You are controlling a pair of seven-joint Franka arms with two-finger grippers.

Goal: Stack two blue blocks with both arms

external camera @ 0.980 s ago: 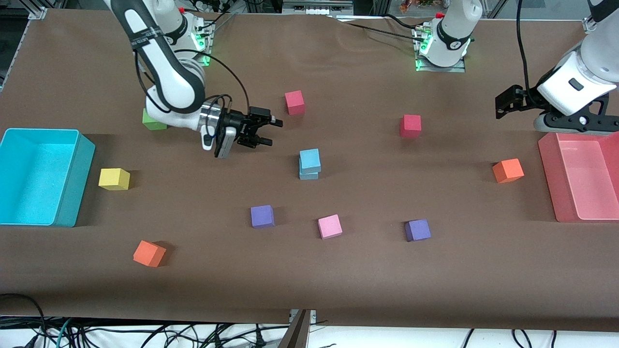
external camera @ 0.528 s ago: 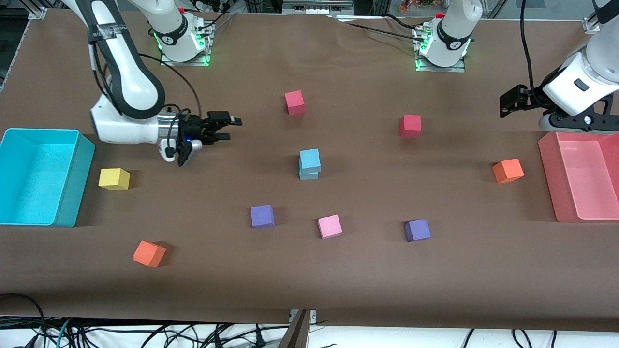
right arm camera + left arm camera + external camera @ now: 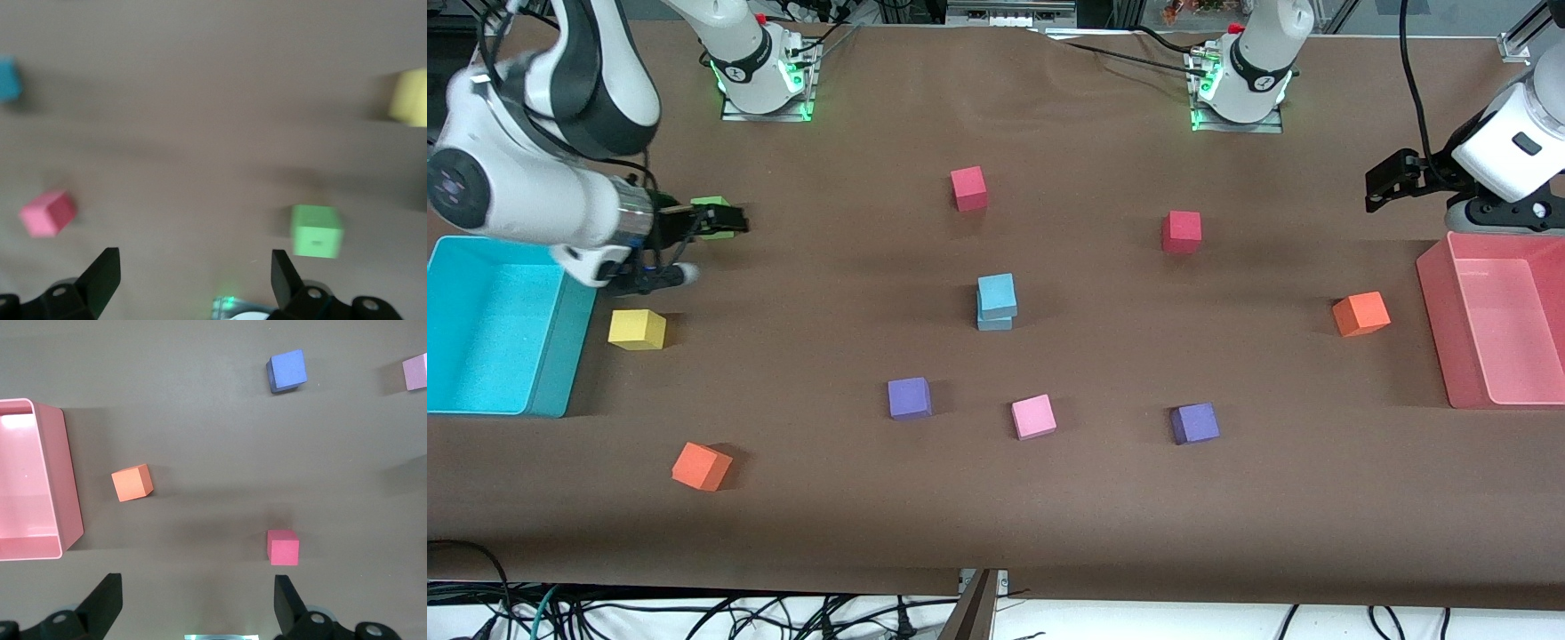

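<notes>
Two sky-blue blocks stand stacked in the middle of the table, the upper one (image 3: 997, 291) resting slightly askew on the lower one (image 3: 994, 322). Neither gripper touches them. My right gripper (image 3: 729, 222) hangs open and empty over the table near the turquoise bin, high above a green cube (image 3: 711, 203). In the right wrist view, that gripper (image 3: 193, 267) is empty and one blue block (image 3: 8, 79) shows at the edge. My left gripper (image 3: 1376, 188) is open in the air beside the pink bin; in its wrist view the gripper (image 3: 197, 587) holds nothing.
A turquoise bin (image 3: 560, 356) sits at the right arm's end, a pink bin (image 3: 1436, 329) at the left arm's end. Scattered cubes: yellow (image 3: 637, 329), orange (image 3: 701, 466), orange (image 3: 1360, 313), purple (image 3: 909, 397), purple (image 3: 1194, 423), pink (image 3: 1033, 416), red (image 3: 968, 188), red (image 3: 1181, 231).
The right arm has pulled away from the stack toward the turquoise bin, its gripper staying open. The left gripper has drifted slightly toward its own end of the table. The stack has not moved.
</notes>
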